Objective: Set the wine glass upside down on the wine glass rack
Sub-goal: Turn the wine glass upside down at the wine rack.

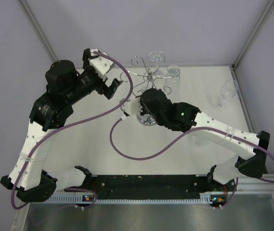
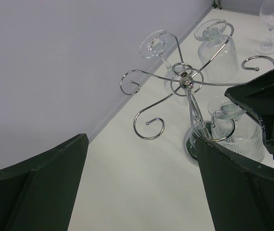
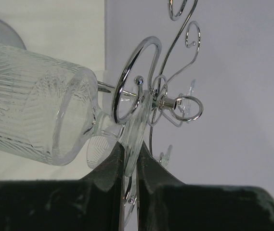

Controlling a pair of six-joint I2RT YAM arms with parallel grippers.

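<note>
Left gripper (image 2: pixel 141 142): held wide open and empty, just left of the rack (image 1: pixel 149 75), with nothing touched. Rack: stood at the far middle of the table (image 1: pixel 93 156), with two hung glasses (image 2: pixel 216 53) carried on its far arms. The glass (image 3: pixel 35 120) is inverted at a near scroll arm, its stem seen beside the curl and its foot pinched by the closed right gripper (image 3: pixel 129 147). Upright glasses (image 1: pixel 230 90): stood apart at the far right.
</note>
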